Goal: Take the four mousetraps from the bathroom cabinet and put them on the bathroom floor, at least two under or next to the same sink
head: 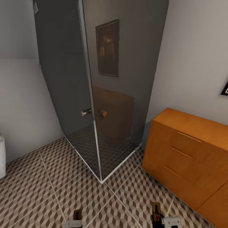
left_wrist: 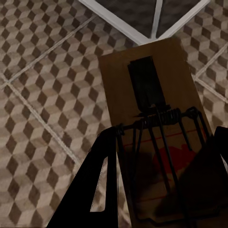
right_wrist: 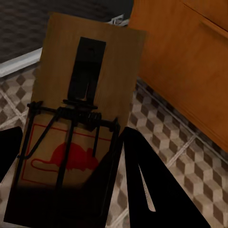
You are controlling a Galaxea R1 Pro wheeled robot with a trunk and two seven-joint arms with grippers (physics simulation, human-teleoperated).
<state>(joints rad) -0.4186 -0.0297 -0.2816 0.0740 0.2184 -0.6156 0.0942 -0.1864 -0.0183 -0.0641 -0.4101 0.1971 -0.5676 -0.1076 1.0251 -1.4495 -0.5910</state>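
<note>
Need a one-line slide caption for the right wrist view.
Right gripper holds a wooden mousetrap above the cube-pattern bathroom floor, beside the orange-brown cabinet.

Open tiled floor [head: 63,190] lies ahead and to the left, free for a hand. A glass shower stall [head: 95,95] blocks the middle (its corner juts toward the robot), and the orange cabinet [head: 186,155] walls off the right side.

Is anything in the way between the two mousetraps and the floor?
Nothing visible. Each gripper holds a mousetrap, left and right, above bare patterned floor tiles. The glass shower and orange cabinet stand off to the sides.
</note>
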